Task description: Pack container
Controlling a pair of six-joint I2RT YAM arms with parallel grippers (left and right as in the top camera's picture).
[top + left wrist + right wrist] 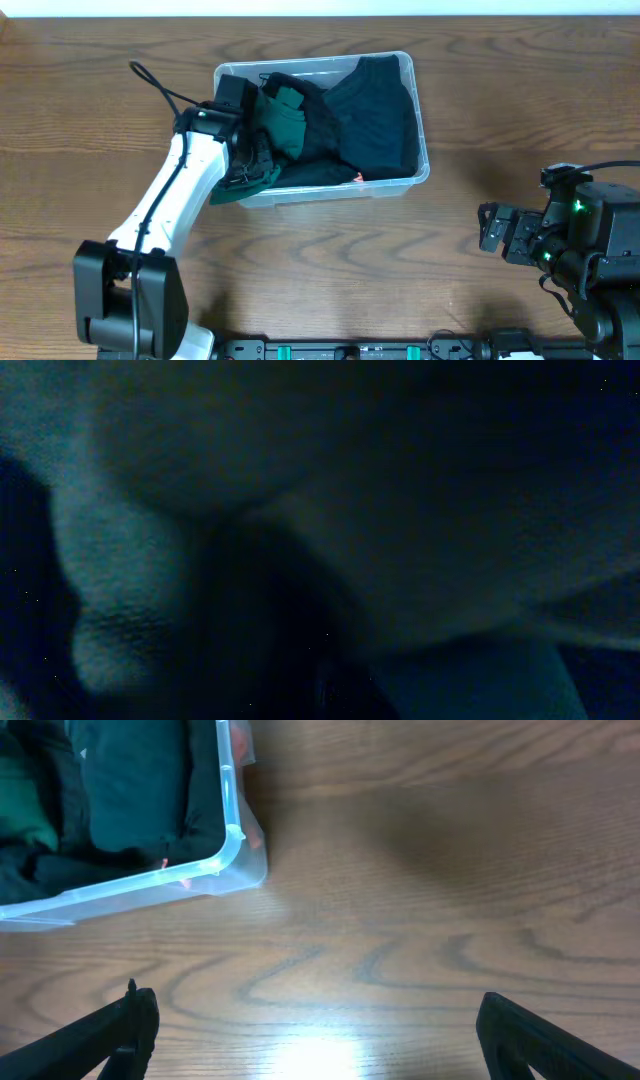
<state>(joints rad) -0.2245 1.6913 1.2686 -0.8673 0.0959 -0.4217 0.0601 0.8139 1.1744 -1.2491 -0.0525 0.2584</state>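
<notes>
**Left claw in the bin, right claw parked well apart**

We have the container [421, 135] on the far middle of the counter [330, 265]. Its long axis runs left-right, with the right end skewed slightly to the far side. It holds dark garments [380, 110] on the right and a green garment [285, 120] left of centre.

The left claw [243, 158] is down inside the left end of the container, buried in cloth. The left wrist view shows only dark fabric against the lens. The claw is pressed together, but we cannot tell whether a fold is caught between the tips.

The right claw [312, 1002] is spread wide and holds nothing. It hovers over bare counter, near and right of the container. From there the container's near right corner lies to the far left, well apart.

Our read:
- The relation that matters is that the left arm is on the load and the right arm is not.
- Any tamping or tucking at the left end belongs to the left arm.
- Cloth looks bunched by the near left wall under the left arm, so we judge that as the spot to press down.
- The right arm would have to travel left and far to reach the right wall.
</notes>
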